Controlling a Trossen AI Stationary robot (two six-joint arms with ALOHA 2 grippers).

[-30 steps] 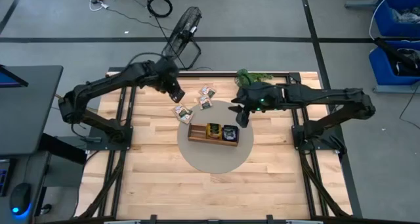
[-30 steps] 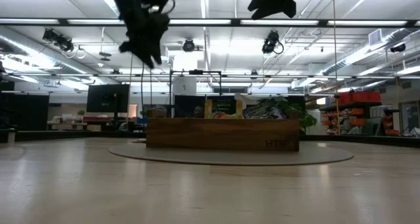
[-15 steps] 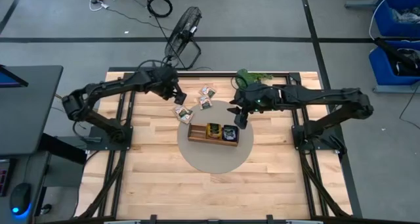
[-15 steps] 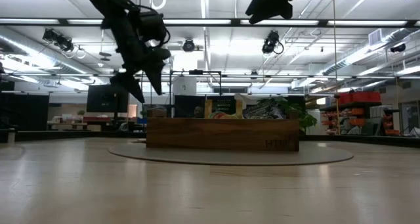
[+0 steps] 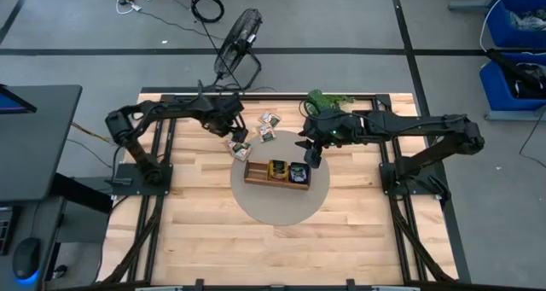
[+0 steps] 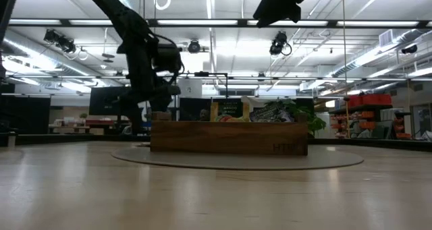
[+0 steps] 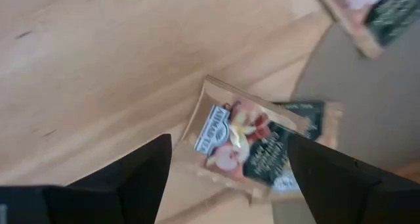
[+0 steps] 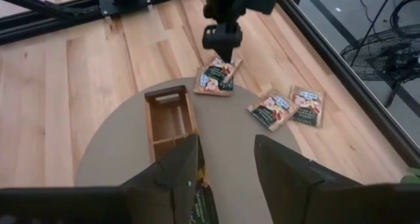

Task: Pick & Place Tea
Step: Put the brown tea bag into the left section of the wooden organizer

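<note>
A tea packet (image 7: pixel 262 148) with fruit print on a dark panel lies flat, partly on the wood and partly on the grey round mat (image 5: pixel 277 201). My left gripper (image 7: pixel 230 184) is open and low over it, one finger on either side; whether they touch it I cannot tell. In the high view this gripper (image 5: pixel 240 136) stands at that packet (image 5: pixel 237 147). Two more packets (image 5: pixel 267 127) lie flat farther back. The wooden tray (image 5: pixel 277 173) holds a yellow packet and a black one. My right gripper (image 5: pixel 312 157) hangs open above the tray's right end.
The tray (image 8: pixel 169 119) has one bare compartment on its left side. A green leafy thing (image 5: pixel 324 99) lies at the table's far edge, behind my right arm. A fan (image 5: pixel 237 35) stands on the floor beyond. Bare wood shows on the table's near half.
My left gripper has come down from high above the table almost to the tabletop, moving a little toward the near right, onto the packet at the mat's edge.
</note>
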